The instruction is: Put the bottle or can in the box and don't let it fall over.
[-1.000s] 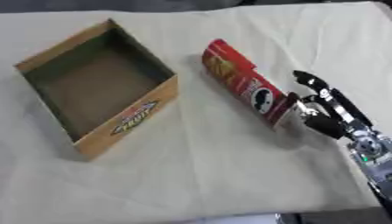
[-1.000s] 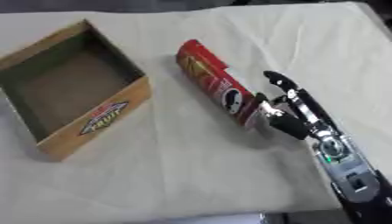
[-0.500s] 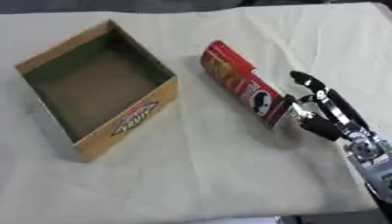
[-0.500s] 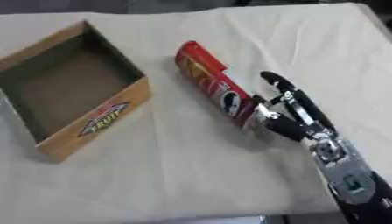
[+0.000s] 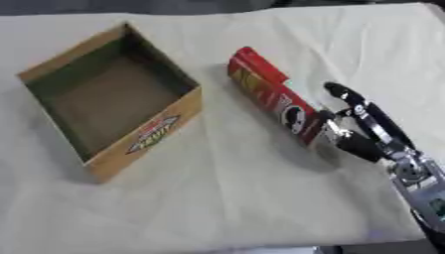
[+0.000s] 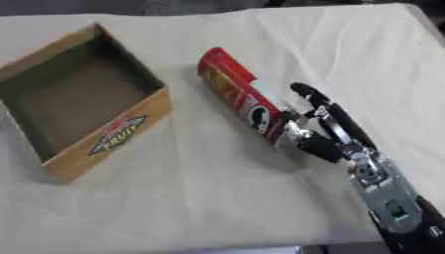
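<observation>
On cloth (image 5: 217,208), right hand (image 5: 361,131) seemingly touches can (image 5: 274,96)

Counter (image 5: 217,208) covered edge to edge by a cream cloth (image 6: 200,198), lightly creased, with shallow folds running across it. Light is even and soft, shadows faint. A dark strip of background (image 5: 174,6) shows beyond the far edge; a dark gap (image 6: 330,249) shows below the near edge. Nothing further of the room can be made out
</observation>
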`<state>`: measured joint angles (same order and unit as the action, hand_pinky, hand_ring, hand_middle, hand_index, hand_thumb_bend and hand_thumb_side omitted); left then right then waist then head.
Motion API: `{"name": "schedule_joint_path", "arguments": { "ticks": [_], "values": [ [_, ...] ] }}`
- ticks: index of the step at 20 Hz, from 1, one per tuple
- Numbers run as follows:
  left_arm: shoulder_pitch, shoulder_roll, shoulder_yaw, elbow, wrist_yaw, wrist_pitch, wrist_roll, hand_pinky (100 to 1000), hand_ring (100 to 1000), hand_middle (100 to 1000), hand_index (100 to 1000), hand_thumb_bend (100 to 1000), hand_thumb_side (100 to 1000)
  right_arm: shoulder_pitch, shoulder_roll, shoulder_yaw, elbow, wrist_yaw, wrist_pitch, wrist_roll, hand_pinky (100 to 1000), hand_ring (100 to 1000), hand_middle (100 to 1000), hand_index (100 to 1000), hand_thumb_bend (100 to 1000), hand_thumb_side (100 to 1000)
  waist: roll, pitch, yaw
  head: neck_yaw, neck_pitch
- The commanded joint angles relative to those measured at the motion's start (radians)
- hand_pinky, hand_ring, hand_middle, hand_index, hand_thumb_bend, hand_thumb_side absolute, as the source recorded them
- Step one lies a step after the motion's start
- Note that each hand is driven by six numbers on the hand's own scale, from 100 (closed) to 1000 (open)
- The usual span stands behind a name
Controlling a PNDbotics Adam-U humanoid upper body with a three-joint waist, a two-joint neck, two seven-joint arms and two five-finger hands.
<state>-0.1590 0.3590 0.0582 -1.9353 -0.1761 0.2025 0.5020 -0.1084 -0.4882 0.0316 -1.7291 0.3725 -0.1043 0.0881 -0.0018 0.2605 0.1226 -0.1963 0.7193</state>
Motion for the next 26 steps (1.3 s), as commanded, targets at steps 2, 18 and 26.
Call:
{"name": "schedule_joint_path", "arguments": {
  "ticks": [2,18,26],
  "values": [
    [-0.01,0.013,0.002,-0.011,0.002,-0.003,0.0,510,809,945,733,100,753,0.004,-0.015,0.001,-0.017,0.008,0.002,0.006,716,1000,1000,1000,100,761,0.003,-0.001,0.0,-0.003,-0.007],
    [-0.01,0.012,0.003,-0.01,0.001,-0.004,-0.002,511,809,946,729,100,753,0.02,-0.008,0.017,-0.04,0.064,0.002,0.005,728,1000,1000,1000,100,804,0.002,-0.004,0.0,-0.006,-0.006],
    [-0.009,0.011,0.003,-0.01,0.003,-0.004,-0.001,512,809,946,728,100,753,0.014,0.003,0.033,-0.038,0.144,0.016,-0.015,735,1000,1000,1000,100,809,0.002,-0.004,0.001,-0.008,-0.006]
  ]
}}
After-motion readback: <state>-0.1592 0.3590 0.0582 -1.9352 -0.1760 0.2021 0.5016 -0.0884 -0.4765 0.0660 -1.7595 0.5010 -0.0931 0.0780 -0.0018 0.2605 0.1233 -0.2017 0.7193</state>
